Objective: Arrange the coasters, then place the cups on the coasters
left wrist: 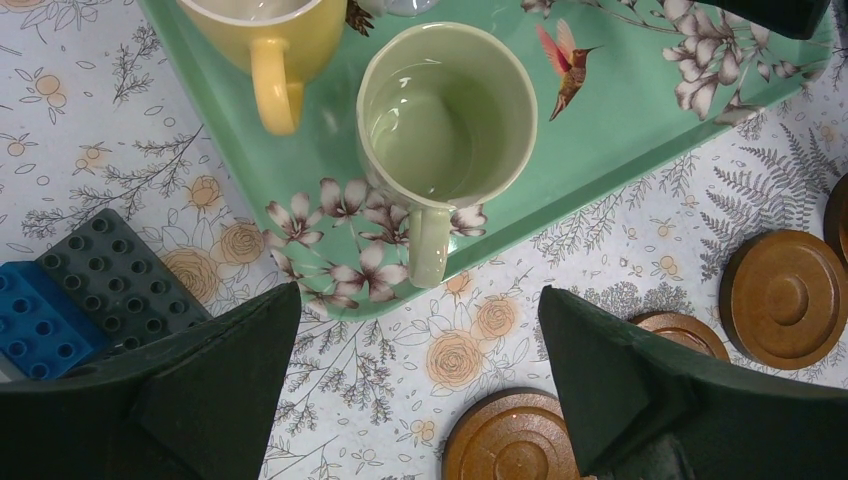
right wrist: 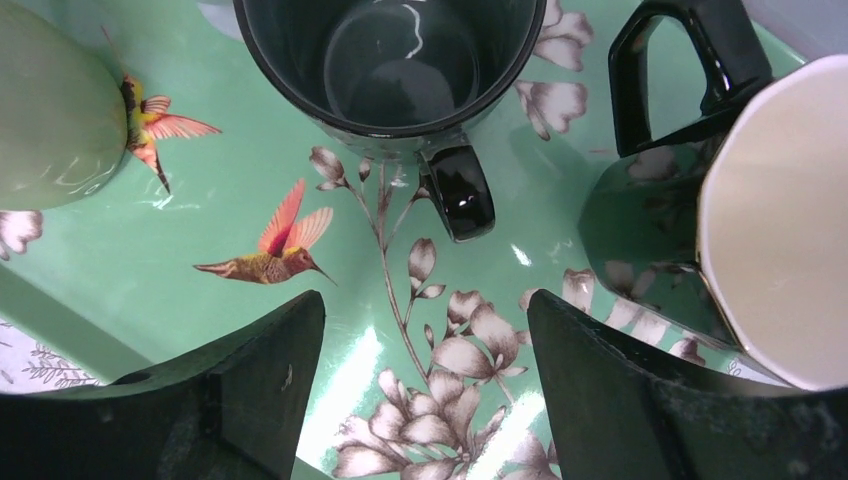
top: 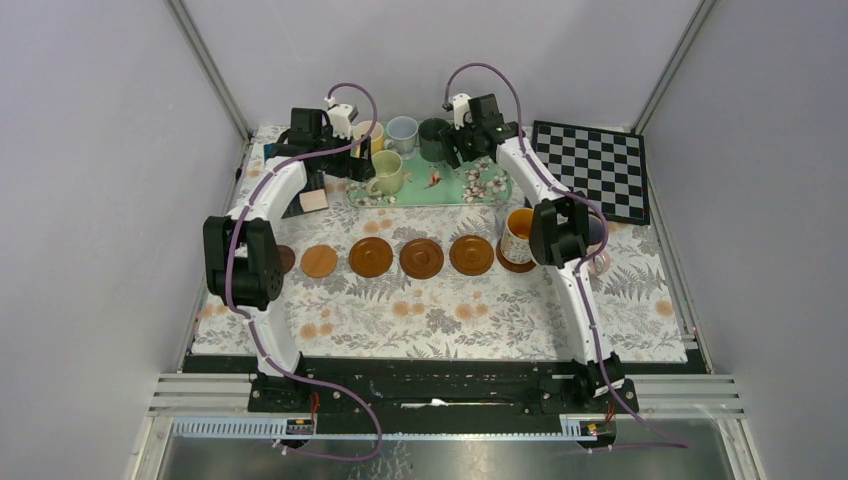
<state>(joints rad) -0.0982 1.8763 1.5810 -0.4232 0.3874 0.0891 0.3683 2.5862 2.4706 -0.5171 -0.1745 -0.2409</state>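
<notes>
My left gripper (left wrist: 418,300) is open, empty, by the pale green mug (left wrist: 445,115); right gripper (right wrist: 425,300) likewise by the dark green mug (right wrist: 400,60), both on the tray (right wrist: 230,180); coasters (top: 421,258) rowed nearby.

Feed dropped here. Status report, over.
Left gripper open at pale green mug. Right gripper open at dark green mug, black mug crowding. Coasters in row, floral mug on one.

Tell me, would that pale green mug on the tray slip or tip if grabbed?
The pale green mug looks glossy, so probably slippery. It stands upright on the tray, wide-bodied, so unlikely to tip. Seemingly ceramic: stiff, likely breakable.
</notes>
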